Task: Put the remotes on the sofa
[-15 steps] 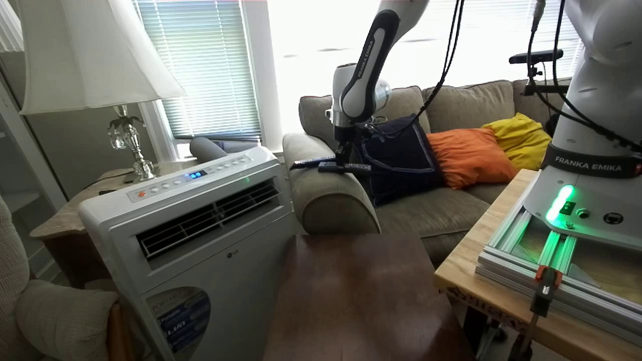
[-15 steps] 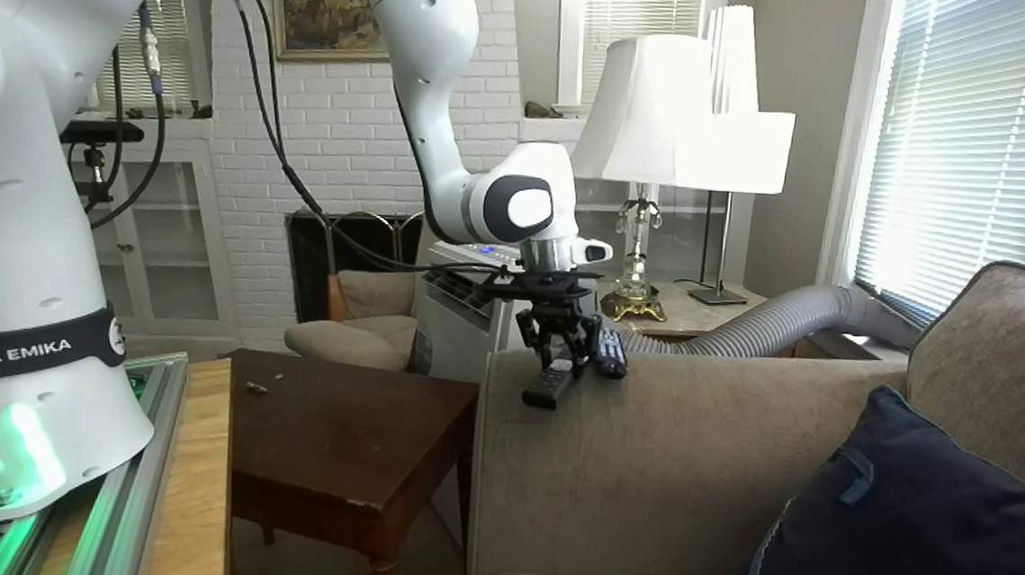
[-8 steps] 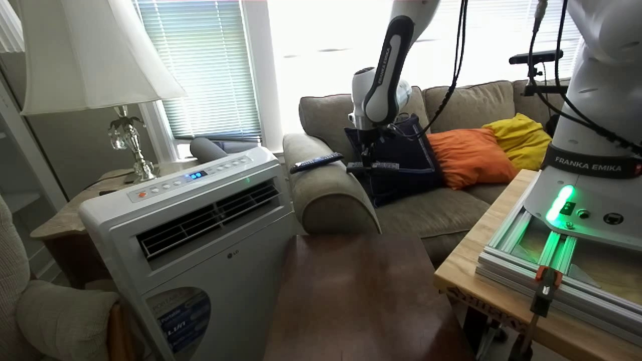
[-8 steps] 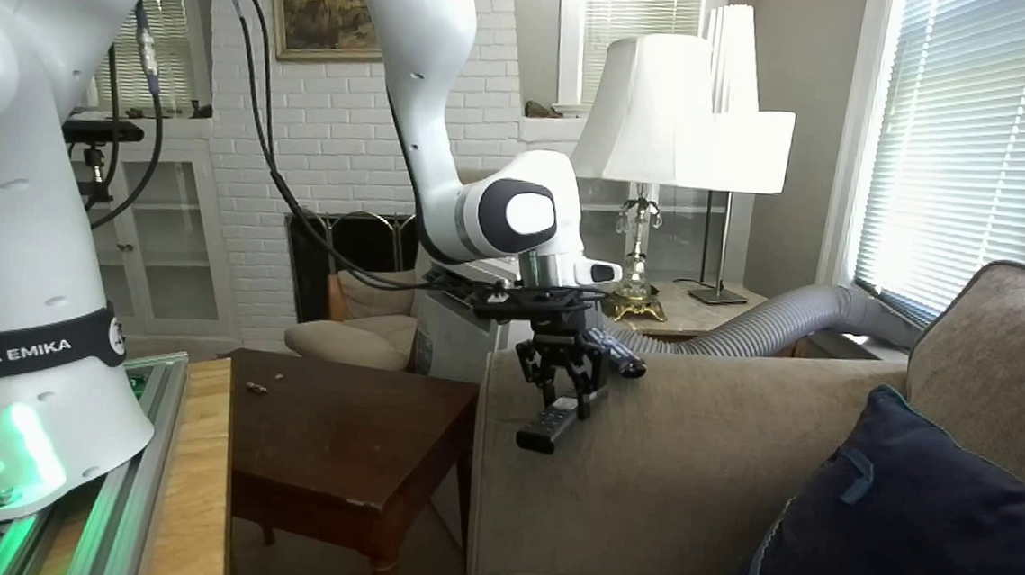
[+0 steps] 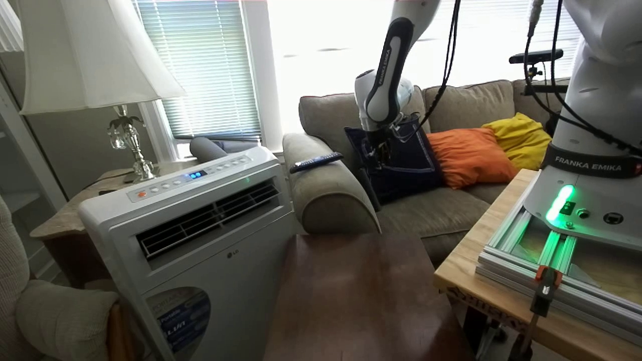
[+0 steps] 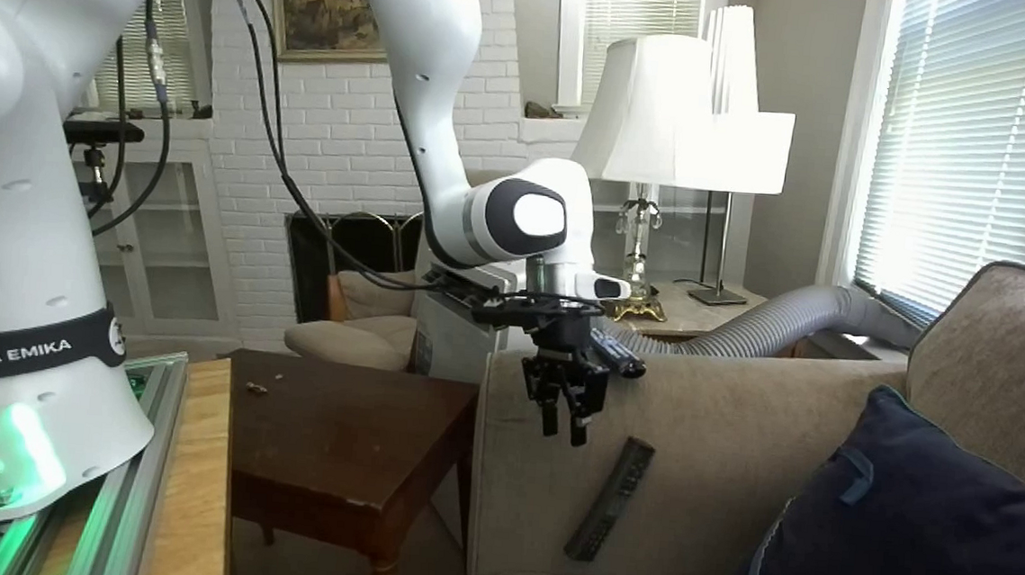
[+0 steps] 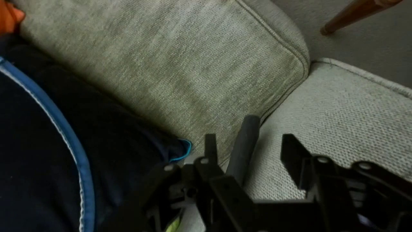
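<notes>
One black remote [image 6: 610, 502] leans tilted against the inner side of the sofa's [image 6: 737, 429] armrest. In an exterior view it shows as a dark strip [image 5: 370, 190] beside the navy cushion. In the wrist view this remote [image 7: 243, 146] stands near the seam between seat and armrest, its lower part hidden behind a finger. A second remote [image 5: 316, 162] lies on top of the rolled armrest; it is partly hidden behind my gripper in an exterior view [image 6: 618, 356]. My gripper [image 6: 564, 434] is open and empty above the leaning remote, with its fingers [image 7: 210, 145] apart.
A navy cushion [image 5: 401, 160] sits close to the gripper, with orange [image 5: 471, 155] and yellow [image 5: 519, 143] cushions further along. A white air conditioner [image 5: 200, 225] stands outside the armrest. A dark wooden table [image 5: 356, 296] stands in front. A lamp [image 6: 646, 116] stands behind.
My gripper moved off the armrest top toward the seat with a remote held. That remote dropped and now leans on the armrest's inner side. The other remote stayed on the armrest.
</notes>
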Available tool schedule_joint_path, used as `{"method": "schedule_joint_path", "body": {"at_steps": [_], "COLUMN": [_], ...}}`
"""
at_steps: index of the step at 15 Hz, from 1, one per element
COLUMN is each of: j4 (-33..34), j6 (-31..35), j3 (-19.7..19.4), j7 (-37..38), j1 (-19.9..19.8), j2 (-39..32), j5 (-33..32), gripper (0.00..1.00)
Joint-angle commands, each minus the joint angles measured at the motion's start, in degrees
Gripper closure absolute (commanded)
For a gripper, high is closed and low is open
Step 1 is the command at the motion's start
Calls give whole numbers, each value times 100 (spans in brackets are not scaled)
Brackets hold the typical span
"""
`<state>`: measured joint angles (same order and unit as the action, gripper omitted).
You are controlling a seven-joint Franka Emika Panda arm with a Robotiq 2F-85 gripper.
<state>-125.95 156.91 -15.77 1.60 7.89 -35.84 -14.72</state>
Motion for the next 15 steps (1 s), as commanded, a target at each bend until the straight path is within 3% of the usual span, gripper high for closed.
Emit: {"method": "schedule_joint_path", "body": {"at_steps": [1, 2, 3, 4, 6, 10, 15], "j4": [267, 293, 309, 328, 371, 372, -195], "j6": [-208, -172, -136, -128, -105, -111, -18], "j3": [527, 598, 684, 767, 833, 946, 1248], "j7": [122, 129, 119, 107, 125, 95, -425], "j1": [-608, -700, -806, -905, -992, -1118, -1363], "j2": [-134, -161, -158, -166, -182, -128, 697], "j5": [554, 656, 774, 888, 1005, 1158, 1170], "gripper": [69, 69, 53, 22, 26, 1, 0]}}
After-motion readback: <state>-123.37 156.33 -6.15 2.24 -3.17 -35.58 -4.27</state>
